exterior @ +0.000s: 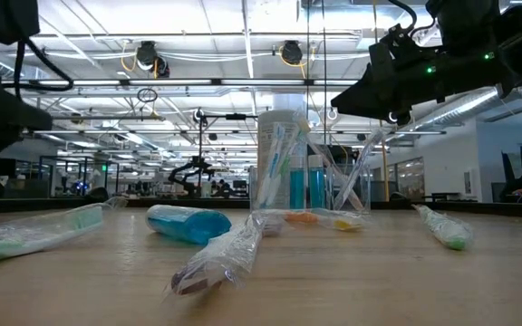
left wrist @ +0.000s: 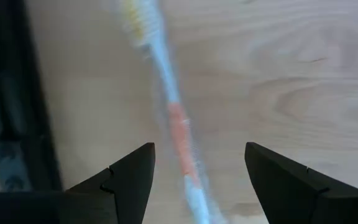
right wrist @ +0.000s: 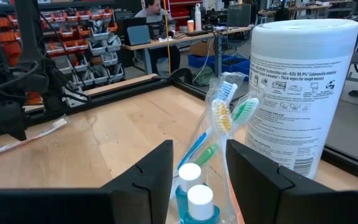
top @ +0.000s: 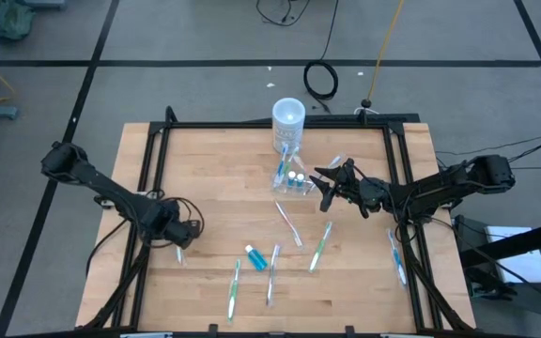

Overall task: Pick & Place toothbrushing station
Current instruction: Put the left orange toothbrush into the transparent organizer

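Note:
The toothbrushing station is a small clear container [top: 294, 180] at the table's far middle, holding wrapped toothbrushes [right wrist: 227, 106] and blue white-capped tubes [right wrist: 191, 186]. My right gripper [top: 323, 186] reaches level toward it from the right. It is open, and its fingers stop to the right of the wrapped brushes [exterior: 362, 167] that lean out of the container. My left gripper [top: 178, 246] points down at the table's left. It is open above a lone white-and-orange toothbrush [left wrist: 179, 124] lying flat between its fingers.
A tall white cylinder [top: 288, 115] stands just behind the container. Several wrapped toothbrushes [top: 319, 246] and a blue tube [top: 255, 256] lie scattered over the near half of the table, and another brush [top: 397, 258] lies by the right edge. A black frame [top: 148, 178] borders the table.

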`<state>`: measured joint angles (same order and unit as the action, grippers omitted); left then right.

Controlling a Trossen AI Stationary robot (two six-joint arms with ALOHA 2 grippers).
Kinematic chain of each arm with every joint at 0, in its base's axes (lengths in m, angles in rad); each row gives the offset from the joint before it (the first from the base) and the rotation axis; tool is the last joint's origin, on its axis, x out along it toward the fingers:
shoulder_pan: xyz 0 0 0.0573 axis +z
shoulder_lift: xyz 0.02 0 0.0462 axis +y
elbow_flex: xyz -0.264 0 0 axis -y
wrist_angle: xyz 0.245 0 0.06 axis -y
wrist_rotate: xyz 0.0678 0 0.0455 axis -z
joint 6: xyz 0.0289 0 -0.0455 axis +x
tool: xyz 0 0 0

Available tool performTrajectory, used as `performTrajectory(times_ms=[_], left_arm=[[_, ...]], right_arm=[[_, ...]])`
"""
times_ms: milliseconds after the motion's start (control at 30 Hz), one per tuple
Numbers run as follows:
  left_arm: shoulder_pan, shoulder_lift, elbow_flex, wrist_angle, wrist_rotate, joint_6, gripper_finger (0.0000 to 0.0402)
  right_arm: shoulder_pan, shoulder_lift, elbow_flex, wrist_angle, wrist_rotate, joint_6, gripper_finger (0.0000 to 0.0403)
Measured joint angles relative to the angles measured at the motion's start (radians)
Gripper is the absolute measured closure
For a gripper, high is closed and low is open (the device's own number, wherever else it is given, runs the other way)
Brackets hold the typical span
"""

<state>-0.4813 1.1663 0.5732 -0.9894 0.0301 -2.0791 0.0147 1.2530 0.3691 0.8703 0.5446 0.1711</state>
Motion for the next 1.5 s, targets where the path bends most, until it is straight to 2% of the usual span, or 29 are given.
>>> performTrajectory(times_ms=[200, 400, 700, 1033, 1233, 1333, 1500], left_arm=[[-0.012, 0.068, 0.000, -0.002, 0.001, -0.078, 0.0147], [0.003, 0.111, 0.000, 0.009, -0.009, -0.093, 0.0147], [0.005, 0.171, 0.002, 0.162, -0.062, 0.001, 0.0147], [0.005, 0.181, 0.001, 0.183, -0.082, 0.089, 0.0147], [0.003, 0.182, 0.002, 0.254, -0.158, 0.132, 0.0146], [0.010, 0.182, 0.002, 0.292, -0.208, 0.194, 0.0146], [0.053, 0.182, 0.002, 0.365, -0.347, 0.358, 0.0146]], right_arm=[[0.000, 0.000, 0.000, 0.000, 0.000, 0.000, 0.0263], [0.000, 0.000, 0.000, 0.000, 0.000, 0.000, 0.0263], [0.000, 0.000, 0.000, 0.000, 0.000, 0.000, 0.0263], [0.000, 0.000, 0.000, 0.000, 0.000, 0.000, 0.0263], [0.000, 0.000, 0.000, 0.000, 0.000, 0.000, 0.0263], [0.000, 0.000, 0.000, 0.000, 0.000, 0.000, 0.0263], [0.000, 0.000, 0.000, 0.000, 0.000, 0.000, 0.0263]])
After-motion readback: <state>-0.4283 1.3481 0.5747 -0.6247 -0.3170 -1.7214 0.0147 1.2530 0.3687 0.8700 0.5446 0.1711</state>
